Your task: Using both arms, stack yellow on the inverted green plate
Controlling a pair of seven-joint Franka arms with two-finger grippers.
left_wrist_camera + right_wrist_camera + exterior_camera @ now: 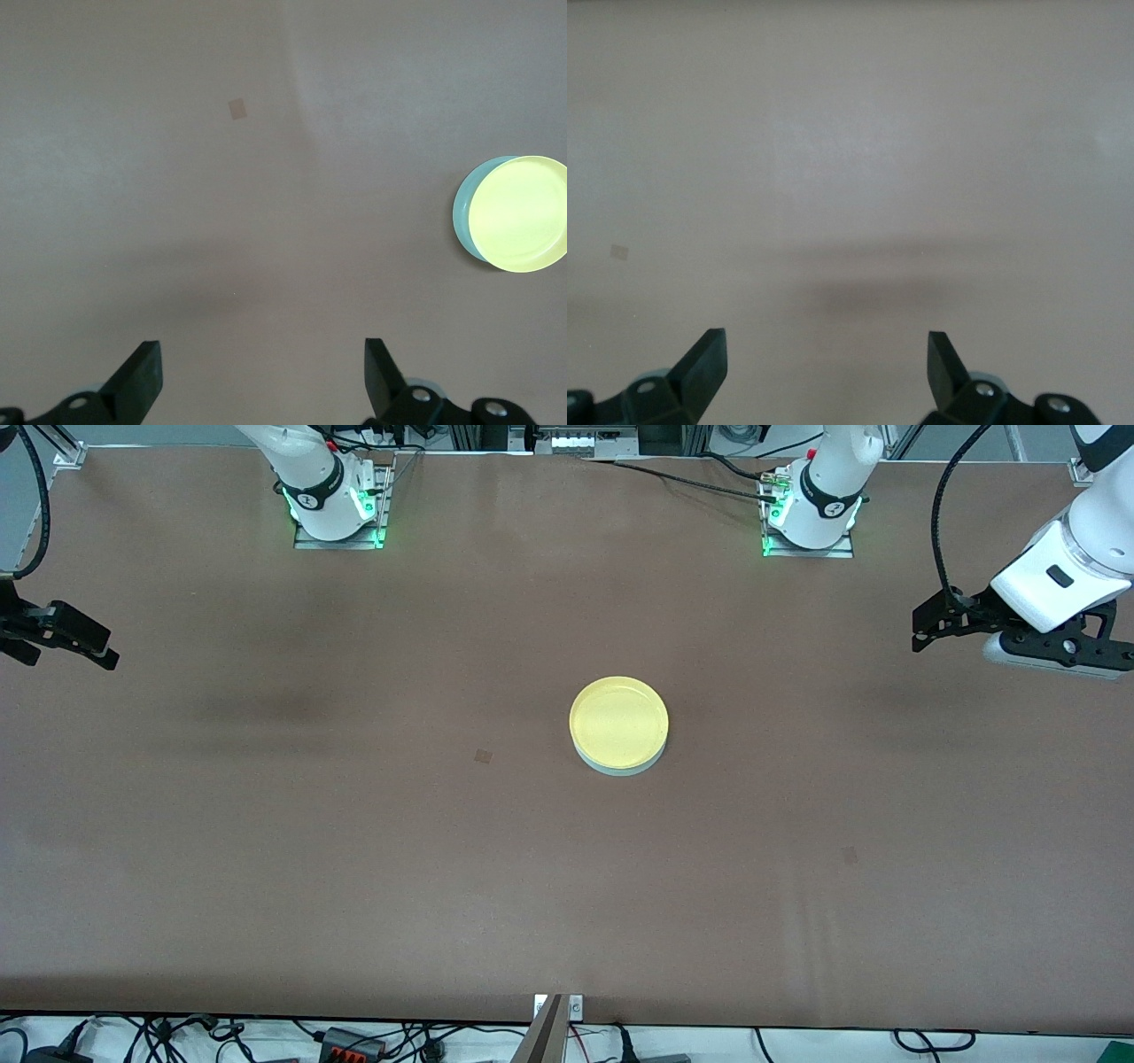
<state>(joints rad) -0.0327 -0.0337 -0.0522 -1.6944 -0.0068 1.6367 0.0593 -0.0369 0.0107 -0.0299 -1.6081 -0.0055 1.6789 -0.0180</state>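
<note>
The yellow plate (618,721) lies rim up on the inverted green plate (622,769) in the middle of the table; only a thin edge of the green one shows under it. Both also show in the left wrist view: the yellow plate (520,212) and the green plate (461,217). My left gripper (921,629) is open and empty, up in the air over the left arm's end of the table, well apart from the stack; its jaws show wide apart (263,372). My right gripper (108,648) is open and empty over the right arm's end (827,363).
The brown table (354,868) carries a small darker square mark (483,756) beside the stack toward the right arm's end, and a fainter mark (849,856) nearer the front camera. Cables lie along the front edge (354,1041).
</note>
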